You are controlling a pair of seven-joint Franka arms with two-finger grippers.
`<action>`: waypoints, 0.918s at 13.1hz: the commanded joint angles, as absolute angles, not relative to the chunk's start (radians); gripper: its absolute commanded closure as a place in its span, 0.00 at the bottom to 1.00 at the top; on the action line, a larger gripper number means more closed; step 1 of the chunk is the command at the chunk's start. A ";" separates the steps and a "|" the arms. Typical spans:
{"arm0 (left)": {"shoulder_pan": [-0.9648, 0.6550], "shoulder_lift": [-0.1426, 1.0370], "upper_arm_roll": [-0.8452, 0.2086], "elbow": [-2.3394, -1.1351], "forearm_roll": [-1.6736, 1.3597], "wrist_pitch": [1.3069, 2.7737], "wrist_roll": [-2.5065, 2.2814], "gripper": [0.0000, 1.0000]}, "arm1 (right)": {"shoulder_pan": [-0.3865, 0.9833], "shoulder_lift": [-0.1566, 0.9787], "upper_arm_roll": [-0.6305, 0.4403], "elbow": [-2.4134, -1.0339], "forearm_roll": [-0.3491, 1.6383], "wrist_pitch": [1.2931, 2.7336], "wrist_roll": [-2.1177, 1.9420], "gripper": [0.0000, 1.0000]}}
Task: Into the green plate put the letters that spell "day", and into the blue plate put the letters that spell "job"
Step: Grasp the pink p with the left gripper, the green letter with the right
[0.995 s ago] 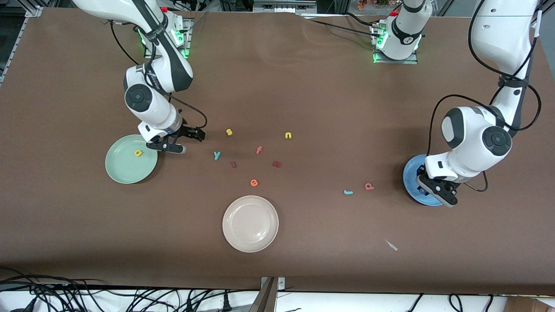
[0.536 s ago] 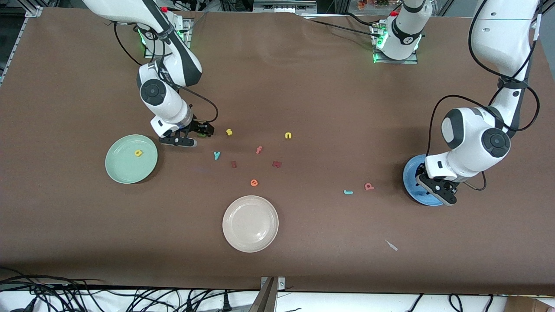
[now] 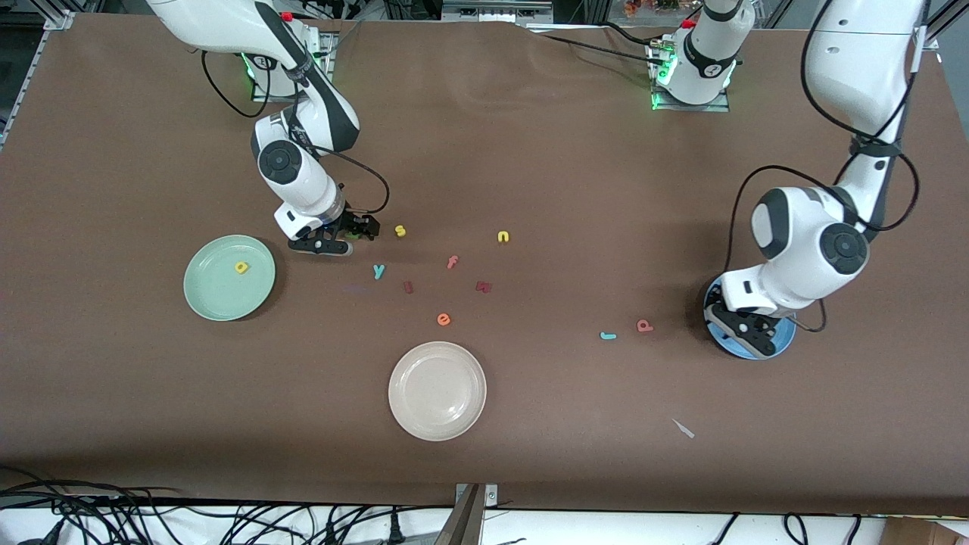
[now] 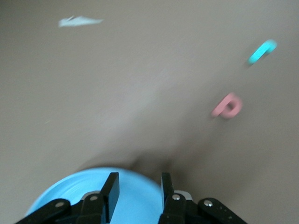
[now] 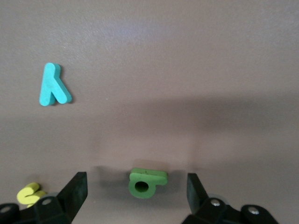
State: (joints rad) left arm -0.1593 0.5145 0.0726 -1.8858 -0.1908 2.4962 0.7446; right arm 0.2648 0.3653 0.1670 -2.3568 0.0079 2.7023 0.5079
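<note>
Showing: two arms over a brown tabletop [image 3: 530, 151].
Right hand [image 5: 138, 186]: released, fingers spread either side of the dark green "b" [image 5: 145, 182], not touching it.
Left hand [image 4: 138, 186]: over the blue plate [image 4: 70, 191], fingers parted, grasping nothing.
Yellow "a" [image 3: 241, 266]: in the green plate [image 3: 219, 303].
Teal "y" [image 3: 378, 271]: near the "b".
Yellow "s" [image 3: 400, 231]: just beside the right hand.
Teal "j" [image 3: 608, 335], pink "d" [image 3: 644, 325]: on the tabletop near the blue plate.
</note>
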 commanded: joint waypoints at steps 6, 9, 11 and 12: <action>-0.296 0.676 0.083 -1.743 -0.235 2.574 0.542 0.44 | 0.268 0.368 0.161 -2.370 -0.025 2.723 0.509 0.32; -0.305 0.699 0.083 -1.747 -0.236 2.586 0.529 0.31 | 0.268 0.370 0.161 -2.370 -0.025 2.723 0.509 0.47; -0.304 0.689 0.083 -1.756 -0.236 2.576 0.531 0.31 | 0.268 0.371 0.161 -2.370 -0.025 2.723 0.509 0.60; -0.305 0.683 0.083 -1.758 -0.236 2.574 0.531 0.31 | 0.268 0.374 0.161 -2.370 -0.023 2.723 0.511 0.63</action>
